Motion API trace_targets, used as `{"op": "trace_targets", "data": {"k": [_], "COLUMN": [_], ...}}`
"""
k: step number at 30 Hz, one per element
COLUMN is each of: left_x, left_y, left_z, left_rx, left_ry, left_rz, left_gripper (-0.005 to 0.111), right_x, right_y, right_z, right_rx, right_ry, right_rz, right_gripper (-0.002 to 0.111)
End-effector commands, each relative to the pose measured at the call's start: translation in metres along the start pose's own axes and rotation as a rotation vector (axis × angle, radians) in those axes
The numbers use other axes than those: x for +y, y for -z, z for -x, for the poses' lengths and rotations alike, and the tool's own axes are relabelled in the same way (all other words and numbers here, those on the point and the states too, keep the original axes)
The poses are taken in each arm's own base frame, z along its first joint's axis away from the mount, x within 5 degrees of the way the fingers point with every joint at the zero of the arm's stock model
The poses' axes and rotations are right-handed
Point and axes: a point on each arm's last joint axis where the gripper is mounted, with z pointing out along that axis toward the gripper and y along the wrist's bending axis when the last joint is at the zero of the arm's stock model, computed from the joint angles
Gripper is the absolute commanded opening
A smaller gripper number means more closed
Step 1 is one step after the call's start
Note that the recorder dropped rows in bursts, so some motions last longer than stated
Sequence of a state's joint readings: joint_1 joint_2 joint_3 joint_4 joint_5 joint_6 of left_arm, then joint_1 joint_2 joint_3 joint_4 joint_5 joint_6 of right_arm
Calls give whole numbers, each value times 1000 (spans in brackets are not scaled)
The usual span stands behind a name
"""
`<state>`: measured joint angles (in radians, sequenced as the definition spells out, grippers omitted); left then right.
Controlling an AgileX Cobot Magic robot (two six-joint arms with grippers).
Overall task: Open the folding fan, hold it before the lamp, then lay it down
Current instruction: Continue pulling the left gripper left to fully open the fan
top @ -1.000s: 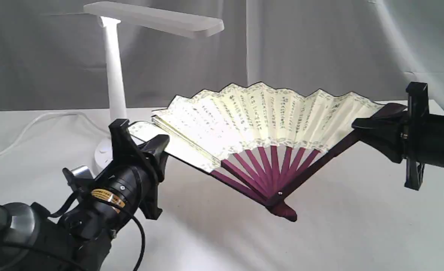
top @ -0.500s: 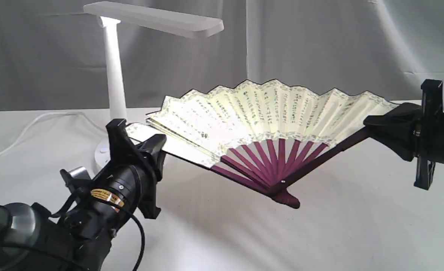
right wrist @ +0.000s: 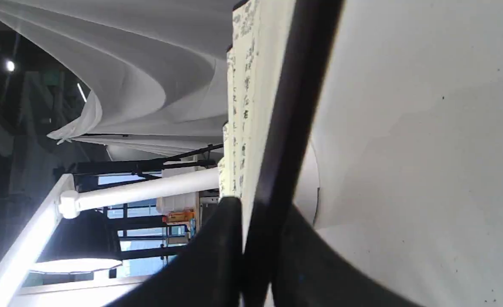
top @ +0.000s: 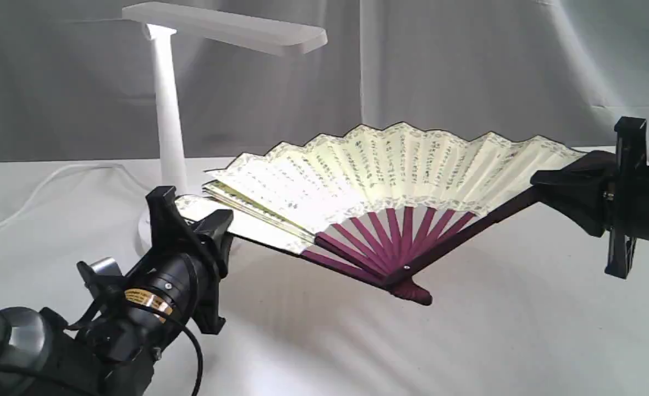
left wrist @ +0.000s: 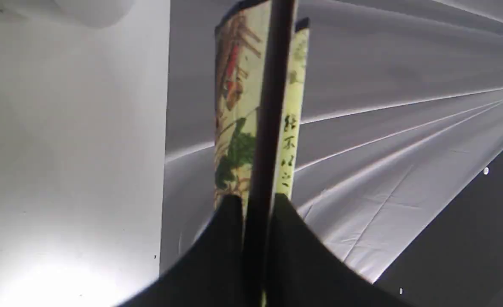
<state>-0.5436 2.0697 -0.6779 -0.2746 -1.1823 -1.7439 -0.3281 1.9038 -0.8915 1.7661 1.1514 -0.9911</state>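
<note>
Cloth backdrop (top: 467, 66), grey and creased, fills the whole rear of the scene. Below it the worktop (top: 495, 341) is draped in white fabric, and striped shadow from the ribs falls across it.

Held in the air over the middle of the worktop is the folding fan (top: 401, 165). It is spread wide, with its cream leaf and columns of calligraphy facing the exterior camera. The pleats at its left end are bunched in a stack rather than fanned out. Its maroon ribs meet at the pivot (top: 407, 268), which hangs low near the fabric; whether it touches, I cannot tell.

Behind the fan's left end stands the lamp (top: 168, 121), lit, with an upright stem and a flat head reaching to the right. Most of its round base is hidden behind the fan's left tip and the arm in front.

The left tool (top: 214, 220) is pressed together on the fan's left guard. The right tool (top: 544, 184) pinches the dark right guard at the far edge of the leaf.

A white cord (top: 44, 187) trails from the lamp's base across the fabric to the left.
</note>
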Motion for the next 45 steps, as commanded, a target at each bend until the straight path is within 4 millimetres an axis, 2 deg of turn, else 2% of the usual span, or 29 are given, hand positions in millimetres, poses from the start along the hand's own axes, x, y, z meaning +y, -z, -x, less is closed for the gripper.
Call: {"op": "trace_targets", "data": {"k": [1, 17, 28, 36, 45], "left_x": [-9, -23, -10, -5, -5], "left_y": [3, 8, 23, 28, 30], "left_z": [4, 4, -27, -40, -43], "left_rx": [-34, -78, -147, -133, -128], "left_ry": [47, 87, 165, 173, 176], "left_rz": [-57, -99, -88, -77, -76], "left_gripper": [0, 0, 0, 0, 0], "right_x": [-4, -8, -9, -12, -16], "right_y": [3, 3, 5, 25, 46], "right_z": [0, 3, 5, 17, 27], "right_rx": [-2, -34, -45, -95, -147], "right_ry": [34, 27, 18, -2, -16], "right_rz": [-29, -79, -86, -57, -48], "right_gripper": [0, 0, 0, 0, 0]}}
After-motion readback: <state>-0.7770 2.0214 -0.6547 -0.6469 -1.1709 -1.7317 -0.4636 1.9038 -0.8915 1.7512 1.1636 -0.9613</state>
